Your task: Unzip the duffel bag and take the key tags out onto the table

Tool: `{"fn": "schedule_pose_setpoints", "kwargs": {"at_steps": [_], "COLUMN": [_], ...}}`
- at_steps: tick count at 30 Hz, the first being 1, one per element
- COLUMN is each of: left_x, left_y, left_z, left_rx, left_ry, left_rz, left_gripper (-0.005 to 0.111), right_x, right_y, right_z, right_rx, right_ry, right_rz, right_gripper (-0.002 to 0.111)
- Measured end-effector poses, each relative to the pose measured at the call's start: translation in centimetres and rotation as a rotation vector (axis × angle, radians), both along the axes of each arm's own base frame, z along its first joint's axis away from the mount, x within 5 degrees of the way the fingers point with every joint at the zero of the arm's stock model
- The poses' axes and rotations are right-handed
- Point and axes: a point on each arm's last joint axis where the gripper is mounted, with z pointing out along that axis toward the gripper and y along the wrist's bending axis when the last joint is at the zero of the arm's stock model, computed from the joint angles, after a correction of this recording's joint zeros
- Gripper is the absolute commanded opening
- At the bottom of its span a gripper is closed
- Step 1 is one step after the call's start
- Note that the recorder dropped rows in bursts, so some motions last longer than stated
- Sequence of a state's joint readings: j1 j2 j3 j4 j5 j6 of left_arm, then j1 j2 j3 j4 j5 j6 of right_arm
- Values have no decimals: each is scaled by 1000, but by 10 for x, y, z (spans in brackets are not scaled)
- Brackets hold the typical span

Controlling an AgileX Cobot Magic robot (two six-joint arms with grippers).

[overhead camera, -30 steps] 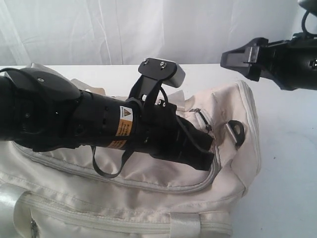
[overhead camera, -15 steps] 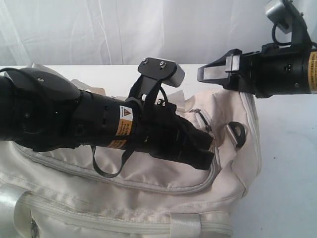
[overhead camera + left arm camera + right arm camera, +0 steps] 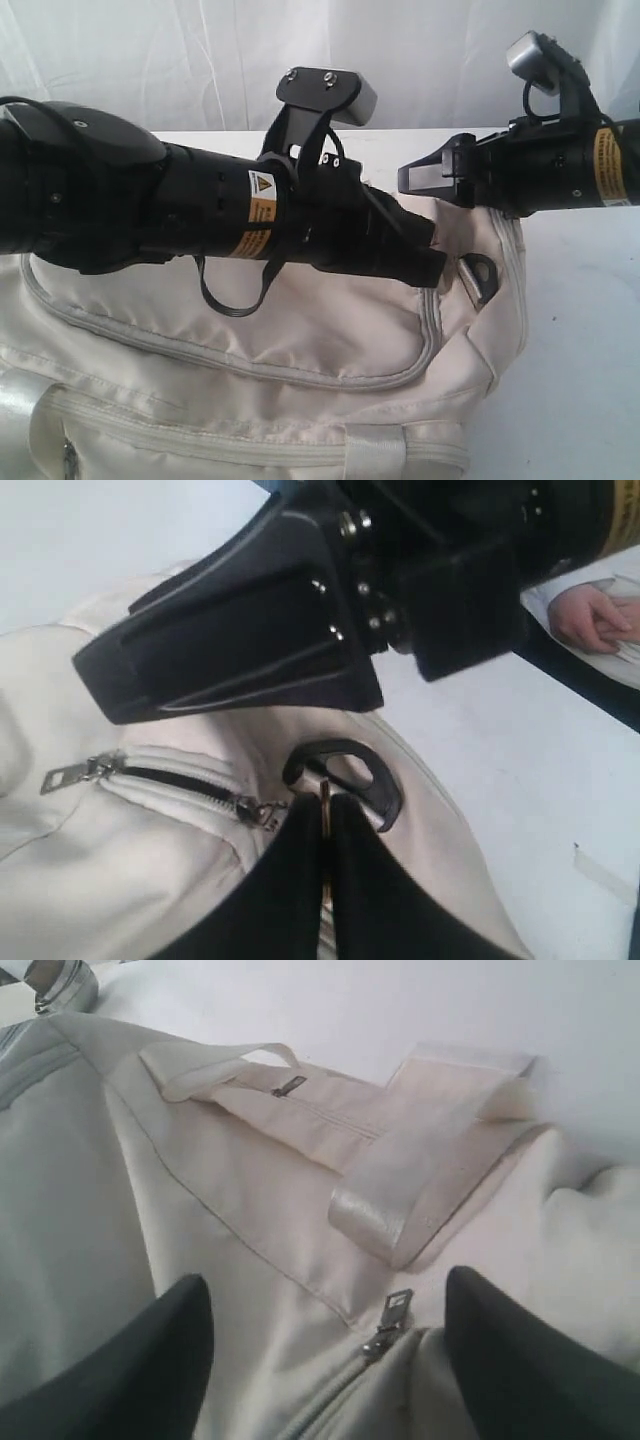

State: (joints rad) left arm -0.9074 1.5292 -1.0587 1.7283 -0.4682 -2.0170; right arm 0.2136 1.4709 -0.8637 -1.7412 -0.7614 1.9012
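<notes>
Filling the near edge of the exterior view, one duffel bag [image 3: 300,380] lies on the white desk [image 3: 580,350], its long curved zipper open a short way. Above it, one left claw [image 3: 434,264] is pinched narrow on a thin brass-coloured metal tab [image 3: 325,815] on the bag; what the tab belongs to I cannot tell. One black D-ring [image 3: 476,272] sits just beside it at 3 o'clock. The left wrist view shows two silver zip pulls [image 3: 70,776] on the long zipper. Farther back, at 1 o'clock from the left claw, one right claw [image 3: 412,178] hovers over the bag, its two fingers wide apart and empty, with one zip pull [image 3: 395,1315] below them.
</notes>
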Motion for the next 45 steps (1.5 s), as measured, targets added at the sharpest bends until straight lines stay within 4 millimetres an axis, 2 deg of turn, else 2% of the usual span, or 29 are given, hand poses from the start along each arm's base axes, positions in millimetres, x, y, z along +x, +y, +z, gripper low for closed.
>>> {"fn": "schedule_pose_setpoints", "kwargs": {"at_steps": [9,16,22,24,25,26,27,28,29,33,39,43,45], "left_x": [1,1,3,4,4,4,4,4,4,2,-7,-16,-26], "left_y": [0,0,1,1,1,1,1,1,1,0,-3,3,7], "left_z": [1,1,1,1,1,1,1,1,1,1,1,-19,-21], "left_rx": [-1,1,7,9,9,10,10,10,10,6,-21,10,16], "left_ry": [-4,-9,-21,-25,-27,-27,-28,-28,-29,-20,52,141,151], "left_rz": [6,11,40,48,48,49,50,52,54,32,-46,-79,-94], "left_gripper": [0,0,0,0,0,0,0,0,0,0,0,0,0], "right_x": [9,10,7,4,3,3,2,1,1,1,20,29,31], "right_y": [-7,-8,-9,-10,-10,-10,-10,-9,-9,-8,-6,-7,-8], "right_z": [-2,-4,-25,-32,-34,-35,-35,-35,-35,-33,-5,5,5], "right_rx": [-108,-159,-197,-201,-203,-201,-201,-190,-188,-181,-161,-164,-175], "right_ry": [-118,-187,-148,-122,-118,-115,-112,-109,-108,-113,-174,-200,-201], "right_rz": [-56,-23,-3,-1,1,3,5,19,21,28,-22,-74,-95], "right_gripper": [63,64,63,55,43,37,21,14,0,0,0,0,0]}}
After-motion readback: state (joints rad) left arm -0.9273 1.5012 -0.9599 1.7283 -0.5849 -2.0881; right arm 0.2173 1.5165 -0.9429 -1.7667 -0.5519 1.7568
